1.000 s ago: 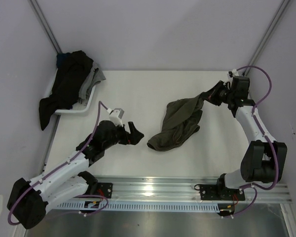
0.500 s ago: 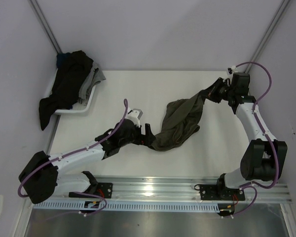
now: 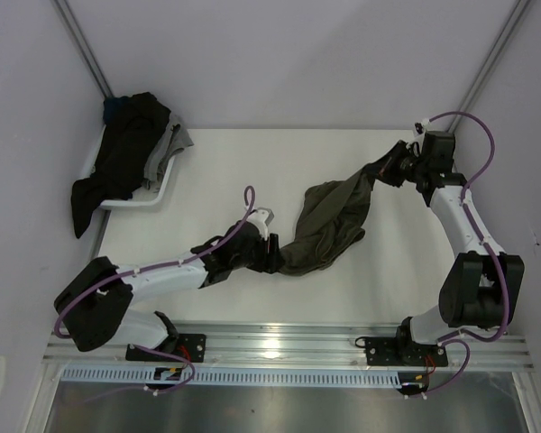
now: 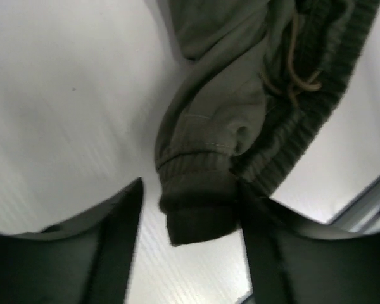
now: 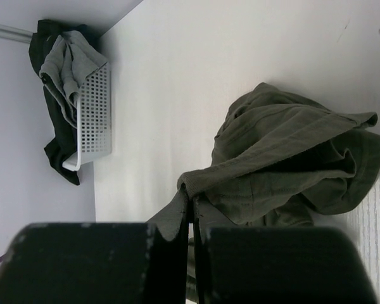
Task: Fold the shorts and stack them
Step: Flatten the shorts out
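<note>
Top external view shows the olive-green shorts point(image 3: 329, 225) strung across the middle of the white table point(image 3: 243, 162). One corner is lifted toward the far right by the right gripper point(image 3: 388, 171), whose jaws are pinched together on a fold of the fabric. At the bundle's near-left end, the left gripper point(image 3: 272, 255) reaches in at table level. In the left wrist view its jaws stand apart on either side of the gathered end of the waistband, one finger touching the cloth and the other just clear of it; nothing is clamped there yet. The rest of the ribbed waistband point(image 4: 316, 88) and its drawstring point(image 4: 297, 73) lie just beyond that end. The black shorts point(image 3: 117, 167) sit well apart at the far left, heaped in the white basket point(image 3: 140, 204) and hanging over its near rim beside a grey garment point(image 3: 173, 142).

The step in hand appears to be taking a second hold so the olive pair can be spread flat before folding. To do it well, the left jaws should bite on the waistband's end, deep enough to catch both layers. They are already closing on it. Once that hold is firm, drawing the two grippers apart, low over the table, should open the crumpled middle; lifting high risks the free leg twisting under.
</note>
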Available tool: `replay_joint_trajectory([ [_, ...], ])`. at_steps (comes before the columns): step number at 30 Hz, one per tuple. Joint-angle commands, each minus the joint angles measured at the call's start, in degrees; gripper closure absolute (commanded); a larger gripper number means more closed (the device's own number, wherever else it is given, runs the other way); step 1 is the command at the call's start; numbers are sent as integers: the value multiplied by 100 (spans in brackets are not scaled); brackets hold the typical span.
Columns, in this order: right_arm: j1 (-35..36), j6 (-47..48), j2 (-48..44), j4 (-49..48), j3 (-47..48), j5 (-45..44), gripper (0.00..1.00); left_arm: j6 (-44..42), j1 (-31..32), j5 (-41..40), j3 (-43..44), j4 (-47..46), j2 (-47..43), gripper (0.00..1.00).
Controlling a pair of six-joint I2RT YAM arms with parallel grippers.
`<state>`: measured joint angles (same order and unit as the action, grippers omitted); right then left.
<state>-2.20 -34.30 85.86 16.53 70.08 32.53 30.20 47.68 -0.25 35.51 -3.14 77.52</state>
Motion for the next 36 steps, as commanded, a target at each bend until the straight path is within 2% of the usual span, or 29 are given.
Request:
replay_joint_trajectory([
  [1, 44, 11, 71, -10, 374, 104, 100, 83, 83, 305, -8, -468, -122, 44],
  [2, 44, 3, 79, -19, 392, 95, 100, 92, 83, 376, 0, -547, -123, 59],
  [4, 44, -24, 106, -62, 409, 104, 100, 109, 83, 621, 17, -618, -70, 75],
  [5, 44, -58, 115, -63, 418, 121, 100, 118, 83, 692, 18, -696, -44, 97],
  [6, 44, -59, 123, -71, 453, 113, 100, 127, 83, 745, 35, -706, -17, 100],
  [9, 18, -59, 158, -10, 567, 122, 100, 5, 75, 405, 202, -312, -279, 100],
  [10, -9, -68, 159, 7, 655, 122, 100, -135, 22, 168, 463, -93, -403, 100],
  [11, -61, -120, 150, 16, 717, 130, 100, -189, -48, -426, 579, 466, -534, 100],
  [13, -123, -208, 124, -10, 918, 227, 100, -347, -293, -808, 1071, 971, -930, 100],
  [14, -158, -252, 123, 7, 1015, 262, 100, -374, -712, -758, 1185, 1303, -1053, 100],
  [17, -246, -480, 115, -89, 1444, 481, 100, -540, -1539, -389, 1748, 1552, -1475, 100],
  [19, -238, -629, 97, -325, 1639, 875, 100, -594, -1691, -633, 2247, 1710, -1694, 100],
  [24, -334, -718, -482, -240, 1851, 781, 100, -550, -1683, -678, 2856, 2088, -2099, 100],
  [26, -605, -814, -658, -177, 1807, 833, 100, -620, -1692, -695, 3058, 2325, -2371, 100],
  [28, -877, -1059, -781, -273, 1658, 1043, 100, -830, -1692, -696, 3103, 2431, -2609, 100],
  [32, -906, -947, -922, 25, 1334, 1168, 100, -1077, -1692, -1002, 3103, 2625, -3224, 100],
  [36, -888, -964, -1387, -194, 464, 1132, 100, -1130, -1692, -1468, 3295, 2984, -3533, 100],
])
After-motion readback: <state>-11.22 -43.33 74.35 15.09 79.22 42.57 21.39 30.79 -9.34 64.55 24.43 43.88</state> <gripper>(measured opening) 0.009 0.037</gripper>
